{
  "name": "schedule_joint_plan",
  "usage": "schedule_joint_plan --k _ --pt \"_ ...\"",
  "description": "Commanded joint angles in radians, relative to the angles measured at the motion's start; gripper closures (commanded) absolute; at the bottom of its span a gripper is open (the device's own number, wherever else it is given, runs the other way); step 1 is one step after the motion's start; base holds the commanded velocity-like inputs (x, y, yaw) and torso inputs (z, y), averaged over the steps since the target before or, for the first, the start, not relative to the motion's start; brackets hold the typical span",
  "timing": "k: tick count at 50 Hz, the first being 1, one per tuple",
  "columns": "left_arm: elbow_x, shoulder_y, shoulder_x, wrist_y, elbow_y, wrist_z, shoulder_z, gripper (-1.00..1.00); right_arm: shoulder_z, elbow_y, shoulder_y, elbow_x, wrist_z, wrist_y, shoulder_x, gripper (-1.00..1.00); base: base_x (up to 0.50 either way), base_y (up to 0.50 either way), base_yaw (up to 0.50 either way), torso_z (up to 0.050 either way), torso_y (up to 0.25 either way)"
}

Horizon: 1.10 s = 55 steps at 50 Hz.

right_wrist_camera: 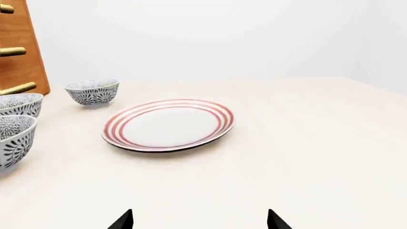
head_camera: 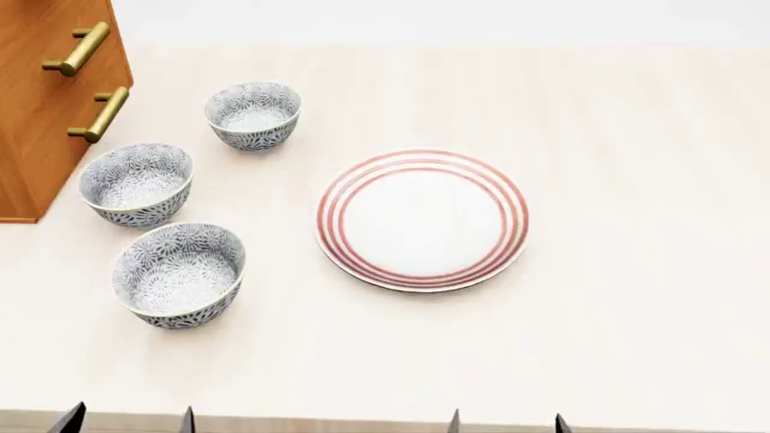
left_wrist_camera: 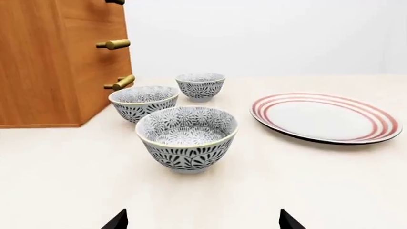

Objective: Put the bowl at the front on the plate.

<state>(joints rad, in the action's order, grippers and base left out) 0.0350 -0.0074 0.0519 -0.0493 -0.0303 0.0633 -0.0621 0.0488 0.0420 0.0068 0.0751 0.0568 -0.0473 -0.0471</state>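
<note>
Far left: wooden cabinet (head_camera: 42, 108) with brass drawer handles (head_camera: 99, 114), standing on a pale tabletop (head_camera: 626, 271).

Just right of the cabinet: three matching small bowls with a grey-blue floral pattern, set in a line running from near to far, all upright and empty. Nearest: the bowl (head_camera: 179, 274) at the front, resting on the tabletop to the left of the plate, apart from it and not yet on it. Behind it: middle bowl (head_camera: 136, 183), close to the cabinet's corner, a small gap separating it from the front one. Farthest: back bowl (head_camera: 252, 115), slightly further right than the other two.

Centre: wide white plate (head_camera: 421, 219) with three thin red rings at the rim, lying flat and bare on the tabletop, well clear of all three bowls.

Near edge, left: left claw (left_wrist_camera: 202, 220), only two dark fingertips (left_wrist_camera: 117, 220) showing in its wrist view, spread wide and holding nothing, aimed at the front bowl (left_wrist_camera: 187, 137) straight ahead, not touching it.

Near edge, right: right claw (right_wrist_camera: 199, 220), likewise two dark tips (right_wrist_camera: 275, 220) set wide apart, empty, facing the plate (right_wrist_camera: 168, 125) with open tabletop between.
</note>
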Motion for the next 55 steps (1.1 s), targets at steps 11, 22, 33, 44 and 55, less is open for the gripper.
schedule_joint_plan --k 11,22,33,44,55 --pt "0.073 -0.121 0.034 -0.438 -0.353 0.036 -0.036 -1.0 0.017 0.317 0.1 0.099 0.055 -0.382 -0.065 -1.0 0.0 0.0 0.0 0.0 0.0" --pt "0.131 -0.262 0.024 -0.625 -0.456 0.061 -0.031 -1.0 0.002 0.487 0.239 0.133 0.099 -0.647 -0.107 -1.0 0.0 0.0 0.0 0.0 0.0" --pt "0.191 -0.482 -0.004 -0.86 -0.54 0.123 -0.024 -1.0 -0.025 0.582 0.448 0.174 0.124 -0.879 -0.151 -1.0 0.0 0.0 0.0 0.0 0.0" --pt "0.318 -0.673 -0.035 -1.148 -0.619 0.186 0.023 -1.0 -0.015 0.657 0.619 0.217 0.12 -1.108 -0.193 -1.0 0.0 0.0 0.0 0.0 0.0" --pt "0.434 -0.836 -0.038 -1.293 -0.626 0.268 0.059 -1.0 0.002 0.698 0.804 0.258 0.109 -1.296 -0.223 -1.0 0.0 0.0 0.0 0.0 0.0"
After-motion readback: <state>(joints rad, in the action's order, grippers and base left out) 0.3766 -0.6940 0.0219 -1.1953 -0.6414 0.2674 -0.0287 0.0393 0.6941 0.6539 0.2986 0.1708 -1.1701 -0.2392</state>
